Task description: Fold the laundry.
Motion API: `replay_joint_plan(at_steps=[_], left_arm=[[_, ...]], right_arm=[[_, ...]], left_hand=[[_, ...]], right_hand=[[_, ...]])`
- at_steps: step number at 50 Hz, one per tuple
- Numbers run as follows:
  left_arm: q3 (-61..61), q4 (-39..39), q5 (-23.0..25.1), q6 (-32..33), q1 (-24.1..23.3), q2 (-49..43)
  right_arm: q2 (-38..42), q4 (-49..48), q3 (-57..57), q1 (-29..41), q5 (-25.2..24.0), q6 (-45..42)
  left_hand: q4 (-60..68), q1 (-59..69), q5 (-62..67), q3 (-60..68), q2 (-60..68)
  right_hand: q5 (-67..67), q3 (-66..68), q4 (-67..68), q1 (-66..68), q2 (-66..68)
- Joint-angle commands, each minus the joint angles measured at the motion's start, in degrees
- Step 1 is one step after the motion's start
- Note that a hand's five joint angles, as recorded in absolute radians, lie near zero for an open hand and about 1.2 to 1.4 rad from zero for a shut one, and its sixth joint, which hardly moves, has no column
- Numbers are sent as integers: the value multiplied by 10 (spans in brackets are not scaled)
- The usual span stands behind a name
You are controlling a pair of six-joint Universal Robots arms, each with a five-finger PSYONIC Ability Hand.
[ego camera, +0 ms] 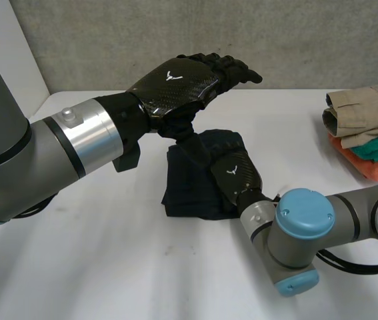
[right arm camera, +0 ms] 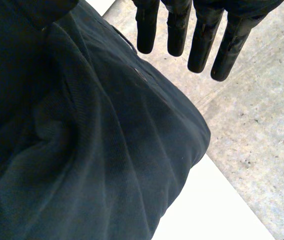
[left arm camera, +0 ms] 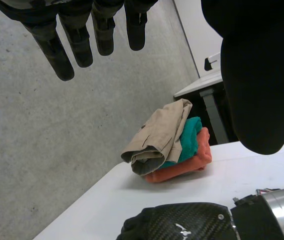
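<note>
No legible words or numbers — only a white emblem [ego camera: 170, 76] on left hand [ego camera: 182, 85] and right hand [ego camera: 239, 179]

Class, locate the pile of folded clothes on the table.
Head view: the pile sits at the table's far right, beyond the right arm, apart from the dark garment.

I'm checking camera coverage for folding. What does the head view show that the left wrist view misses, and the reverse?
Head view adds: the dark garment on the table, with the right hand over it and the left hand raised above both. Left wrist view adds: the left hand's straight fingers from the palm side, holding nothing. Shared: the folded stack of tan, teal and orange clothes, and the right hand's back.
</note>
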Motion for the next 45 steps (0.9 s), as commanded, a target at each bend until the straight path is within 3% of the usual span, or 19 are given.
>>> replay_joint_plan(at_steps=[1, 8, 18, 45], left_arm=[[-2, 0, 0, 1, 0, 0], [-10, 0, 0, 3, 0, 0], [-11, 2, 1, 4, 0, -1], [-23, 4, 5, 5, 13, -2]], right_arm=[[10, 61, -46, -1, -1, 1], [-10, 145, -44, -7, -3, 9], [-46, 154, -9, -8, -8, 8], [23, 157, -106, -1, -1, 0]], left_hand=[[-7, 0, -18, -10, -6], [-7, 0, -18, -10, -6], [-7, 0, -18, -10, -6], [-7, 0, -18, -10, -6]], right_hand=[[83, 89, 88, 112, 87], [-53, -47, -48, -24, -49], [-55, -50, -50, -27, -52], [-55, -50, -50, -27, -52]])
